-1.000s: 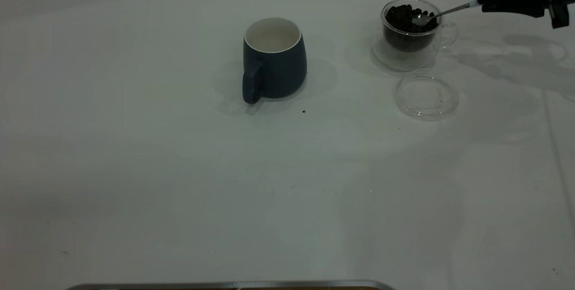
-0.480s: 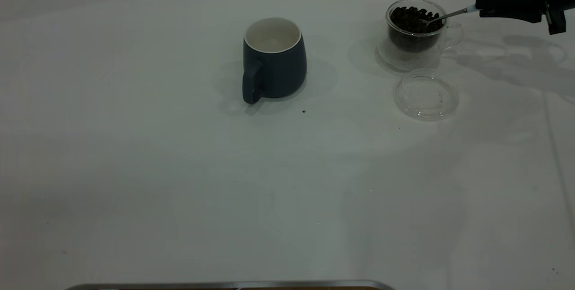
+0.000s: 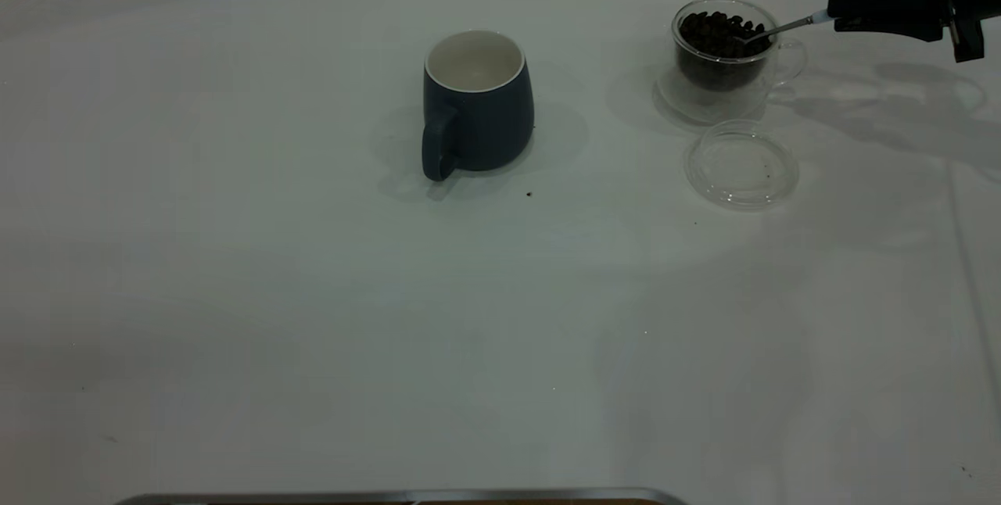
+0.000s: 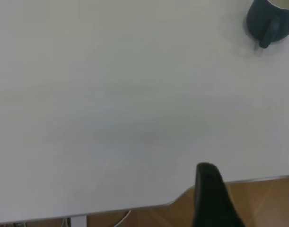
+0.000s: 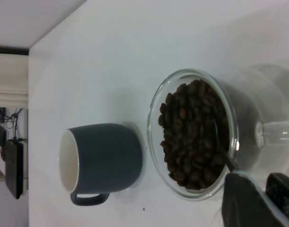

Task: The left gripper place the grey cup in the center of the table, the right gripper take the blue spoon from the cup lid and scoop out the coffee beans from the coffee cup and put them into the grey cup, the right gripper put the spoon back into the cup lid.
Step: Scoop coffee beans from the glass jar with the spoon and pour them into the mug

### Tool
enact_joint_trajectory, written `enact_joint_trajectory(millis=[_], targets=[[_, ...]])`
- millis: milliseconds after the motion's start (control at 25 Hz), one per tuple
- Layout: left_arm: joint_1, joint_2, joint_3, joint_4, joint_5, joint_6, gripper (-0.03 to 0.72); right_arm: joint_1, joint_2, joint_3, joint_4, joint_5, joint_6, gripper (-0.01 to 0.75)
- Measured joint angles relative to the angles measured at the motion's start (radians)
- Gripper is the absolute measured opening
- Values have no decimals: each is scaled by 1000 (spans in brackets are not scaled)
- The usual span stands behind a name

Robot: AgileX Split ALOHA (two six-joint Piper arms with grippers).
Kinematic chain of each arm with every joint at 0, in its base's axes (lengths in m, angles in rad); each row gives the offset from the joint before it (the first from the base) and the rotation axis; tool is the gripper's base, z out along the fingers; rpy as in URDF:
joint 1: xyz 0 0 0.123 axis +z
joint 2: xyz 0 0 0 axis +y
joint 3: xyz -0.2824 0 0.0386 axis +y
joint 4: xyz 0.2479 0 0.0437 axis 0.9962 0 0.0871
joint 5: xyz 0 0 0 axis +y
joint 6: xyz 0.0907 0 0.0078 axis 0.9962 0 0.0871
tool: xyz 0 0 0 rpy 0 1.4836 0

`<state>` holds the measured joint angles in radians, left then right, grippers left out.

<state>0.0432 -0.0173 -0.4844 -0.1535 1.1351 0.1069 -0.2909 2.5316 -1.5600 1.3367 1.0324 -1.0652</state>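
Buried among the beans (image 3: 718, 33) in the glass cup (image 3: 723, 51), the spoon (image 3: 778, 26) bowl is hidden; its handle is clenched by the right tool (image 3: 835, 16). Little is changed since half a second ago. The grey cup (image 3: 477, 102) is set mid-surface (image 3: 313, 294); the left tool is open and holds nothing.

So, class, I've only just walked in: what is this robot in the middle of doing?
The right end effector holds the spoon by its handle, with the bowl dug into the coffee beans in the glass coffee cup. The grey cup stands upright mid-table with nothing visible inside. The clear cup lid lies in front of the coffee cup, without the spoon. The left end effector is parked near the table's edge, away from everything.
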Motion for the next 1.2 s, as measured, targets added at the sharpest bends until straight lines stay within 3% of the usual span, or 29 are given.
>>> enact_joint_trajectory(millis=[720, 1200], targets=[[0, 0, 0, 0, 0, 0, 475, -53, 0, 0, 57, 108, 23, 101], [0, 0, 0, 0, 0, 0, 475, -71, 0, 0, 75, 117, 40, 101]])
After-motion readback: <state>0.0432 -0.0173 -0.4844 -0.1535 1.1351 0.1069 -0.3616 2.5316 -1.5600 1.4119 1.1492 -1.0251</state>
